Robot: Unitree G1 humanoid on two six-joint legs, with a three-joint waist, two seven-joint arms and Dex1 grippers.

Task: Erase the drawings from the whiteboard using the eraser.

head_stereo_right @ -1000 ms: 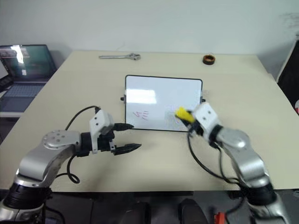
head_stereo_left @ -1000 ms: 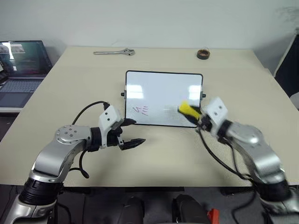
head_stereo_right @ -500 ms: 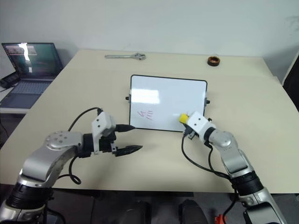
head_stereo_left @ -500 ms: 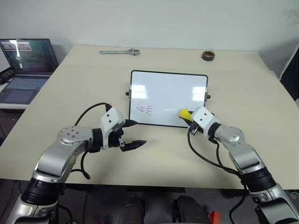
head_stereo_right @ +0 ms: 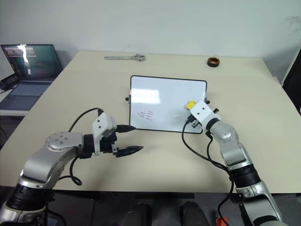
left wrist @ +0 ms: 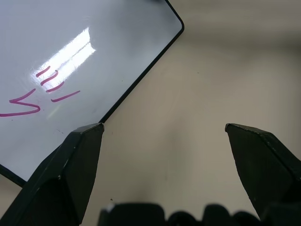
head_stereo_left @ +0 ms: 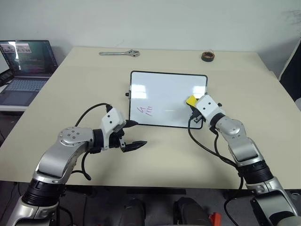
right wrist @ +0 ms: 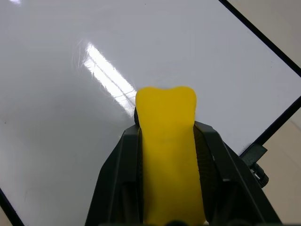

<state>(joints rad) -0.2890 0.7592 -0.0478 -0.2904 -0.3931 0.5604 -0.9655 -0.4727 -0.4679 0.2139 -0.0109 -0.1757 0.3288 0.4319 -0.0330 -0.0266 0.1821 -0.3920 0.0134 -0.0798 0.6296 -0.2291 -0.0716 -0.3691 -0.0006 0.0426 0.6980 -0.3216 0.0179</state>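
Right gripper is clamped on the eraser, a small yellow block (light, likely slightly yielding), gripped across its long sides with the front end protruding. It sits over the whiteboard's right portion, close to the right frame edge. The red drawings lie at the whiteboard's lower left, well apart from the eraser. Left gripper hovers just off the whiteboard's lower-left corner, its 2 fingers spread wide, holding nothing. The glossy surface looks slick; the board may slide under pressure. Open table surrounds the whiteboard on all sides.
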